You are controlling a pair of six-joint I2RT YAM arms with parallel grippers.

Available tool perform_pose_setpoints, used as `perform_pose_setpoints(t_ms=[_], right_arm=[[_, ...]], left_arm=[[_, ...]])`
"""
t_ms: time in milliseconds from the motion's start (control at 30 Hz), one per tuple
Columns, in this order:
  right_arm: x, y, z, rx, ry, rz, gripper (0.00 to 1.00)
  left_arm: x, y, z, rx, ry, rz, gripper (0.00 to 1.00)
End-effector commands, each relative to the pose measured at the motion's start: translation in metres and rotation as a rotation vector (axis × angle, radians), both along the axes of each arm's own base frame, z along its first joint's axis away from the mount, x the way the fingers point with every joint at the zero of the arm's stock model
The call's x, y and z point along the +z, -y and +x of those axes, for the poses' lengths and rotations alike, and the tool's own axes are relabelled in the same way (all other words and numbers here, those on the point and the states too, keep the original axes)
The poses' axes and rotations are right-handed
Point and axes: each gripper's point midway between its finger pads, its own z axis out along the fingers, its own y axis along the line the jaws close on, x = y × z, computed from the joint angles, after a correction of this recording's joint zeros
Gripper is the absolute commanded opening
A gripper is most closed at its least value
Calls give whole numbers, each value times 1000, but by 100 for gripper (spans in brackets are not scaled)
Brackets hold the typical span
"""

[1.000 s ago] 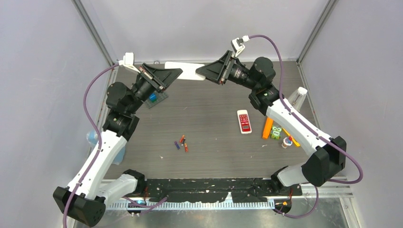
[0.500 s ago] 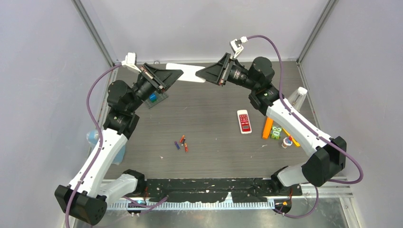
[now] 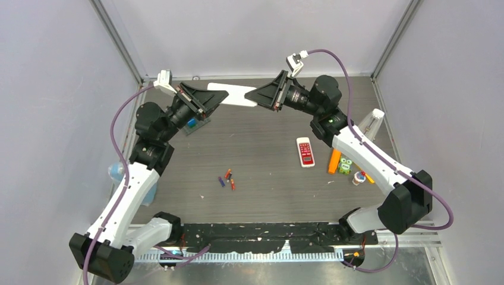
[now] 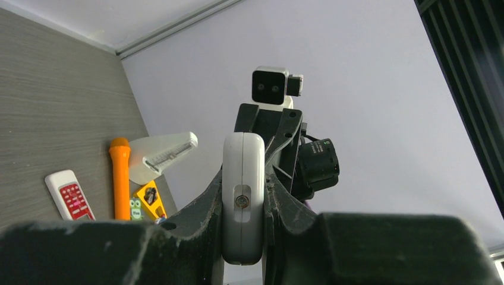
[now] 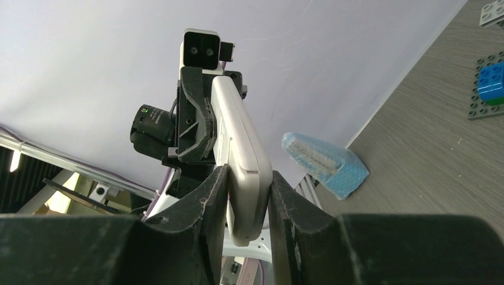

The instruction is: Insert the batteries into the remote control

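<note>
Over on the right of the grey wood-grain table [image 3: 261,148], an orange flashlight [image 3: 334,160] lies just beside a small green toy [image 3: 345,165], with a tiny bottle [image 3: 358,177] near them and a clear cup [image 3: 371,122] farther back. At the far left sits a dark baseplate [image 5: 475,111] carrying a blue brick [image 5: 492,81]. A blue mesh wedge [image 5: 324,163] lies at the table's left edge.

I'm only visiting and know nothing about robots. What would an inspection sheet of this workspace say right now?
Surface: dark grey wood-grain table, a few pale specks.
Job's things: white remote held between both arms at the far edge; batteries loose in mid-table.
Clutter: red-buttoned remote, orange torch, green owl toy, blue brick on a grey plate.
Grippers: left gripper and right gripper each shut on one end of the white remote.
Cables: a purple cable loops off each wrist.
Surroundings: plain pale walls, metal frame posts.
</note>
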Motion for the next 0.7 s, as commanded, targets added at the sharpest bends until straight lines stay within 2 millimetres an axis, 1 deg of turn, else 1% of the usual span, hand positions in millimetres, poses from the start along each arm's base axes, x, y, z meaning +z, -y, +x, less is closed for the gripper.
perform_pose_setpoints(t_ms=[0,100,133,167,300,367,433,467,500,533,567,600,633,667], right_arm=[[9,16,9,-63,42,37,23],[13,14,10,-51,40,69,30],[13,13,12,-45,30,75,34],[17,13,11,-43,40,85,35],[23,11,14,-32,41,102,46],[23,10,15,-29,34,101,52],[24,9,16,-26,32,102,53],[21,7,18,-22,19,95,52],[23,7,18,-17,23,95,48],[20,5,20,-15,13,92,45],[21,5,20,-10,13,93,38],[19,3,22,-6,6,94,36],[20,3,21,2,6,94,31],[18,2,23,3,-3,93,29]], left_arm=[[35,-27,-3,119,90,-74,0],[33,-25,-1,108,85,-76,0],[33,-24,0,105,84,-77,0],[31,-23,1,100,80,-73,0],[21,-20,7,90,54,-60,0],[16,-19,9,96,56,-45,0],[11,-20,12,105,64,-28,0],[10,-19,13,108,71,-23,0],[9,-20,14,116,76,-15,0],[5,-21,17,128,71,-3,0],[1,-21,19,136,68,10,0],[-2,-23,21,149,67,23,0],[-6,-24,24,161,62,36,0],[-8,-25,26,172,62,49,0]])
